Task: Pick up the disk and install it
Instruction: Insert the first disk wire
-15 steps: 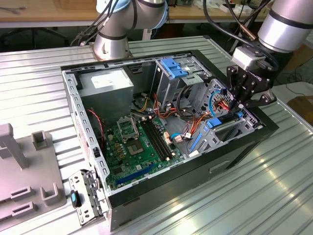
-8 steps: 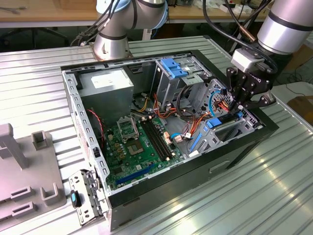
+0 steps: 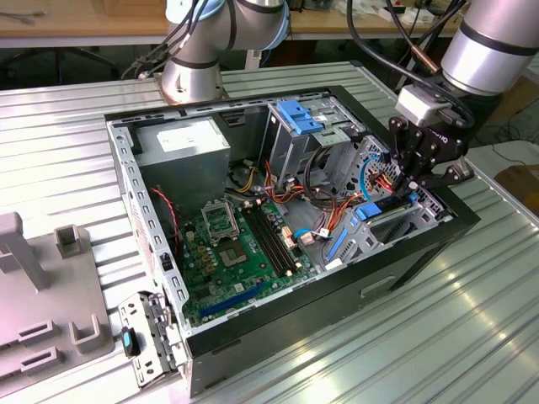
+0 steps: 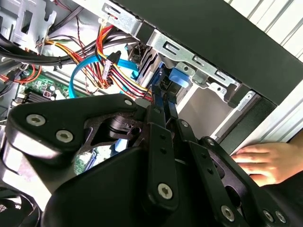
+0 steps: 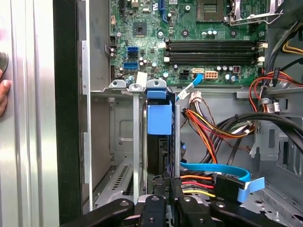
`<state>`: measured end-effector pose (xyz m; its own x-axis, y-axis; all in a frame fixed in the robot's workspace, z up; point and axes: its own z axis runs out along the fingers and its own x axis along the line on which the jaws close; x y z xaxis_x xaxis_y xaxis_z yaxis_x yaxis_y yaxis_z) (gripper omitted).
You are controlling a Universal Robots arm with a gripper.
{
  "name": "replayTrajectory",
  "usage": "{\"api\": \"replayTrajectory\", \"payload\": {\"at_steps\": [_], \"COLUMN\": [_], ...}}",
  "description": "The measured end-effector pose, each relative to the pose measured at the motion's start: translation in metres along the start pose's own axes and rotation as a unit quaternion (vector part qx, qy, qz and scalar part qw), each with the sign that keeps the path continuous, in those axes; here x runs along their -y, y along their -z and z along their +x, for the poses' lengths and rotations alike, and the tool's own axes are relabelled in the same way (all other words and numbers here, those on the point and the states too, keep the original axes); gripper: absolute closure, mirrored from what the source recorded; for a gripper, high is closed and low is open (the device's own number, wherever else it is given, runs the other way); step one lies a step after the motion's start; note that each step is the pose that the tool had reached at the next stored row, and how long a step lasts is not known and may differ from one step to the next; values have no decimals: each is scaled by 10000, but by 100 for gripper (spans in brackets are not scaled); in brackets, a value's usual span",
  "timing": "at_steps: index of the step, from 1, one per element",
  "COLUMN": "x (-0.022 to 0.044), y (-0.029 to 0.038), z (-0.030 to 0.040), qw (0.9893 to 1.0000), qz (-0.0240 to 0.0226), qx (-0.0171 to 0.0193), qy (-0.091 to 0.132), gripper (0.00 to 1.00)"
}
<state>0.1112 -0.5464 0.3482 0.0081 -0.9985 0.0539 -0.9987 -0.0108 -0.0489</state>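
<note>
Jaws grip the disk [image 5: 158, 124] in its bay, cables [image 5: 213, 125] just beside.

A robotics lab: an open computer case [image 3: 278, 210] sits on a ribbed metal desk [image 3: 472, 320] beside a robot arm [image 3: 497, 38] and loose cables.

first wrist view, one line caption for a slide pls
Gripper holds the blue-railed disk edge-on in its bay in the open computer case.
</note>
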Motion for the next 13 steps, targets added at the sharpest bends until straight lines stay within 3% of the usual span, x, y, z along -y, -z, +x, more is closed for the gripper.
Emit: {"api": "replayTrajectory", "payload": {"at_steps": [13], "x": [-3], "y": [-33], "z": [-2], "qw": [10000], "qz": [0], "qx": [7], "qy": [1], "gripper": [84]}}
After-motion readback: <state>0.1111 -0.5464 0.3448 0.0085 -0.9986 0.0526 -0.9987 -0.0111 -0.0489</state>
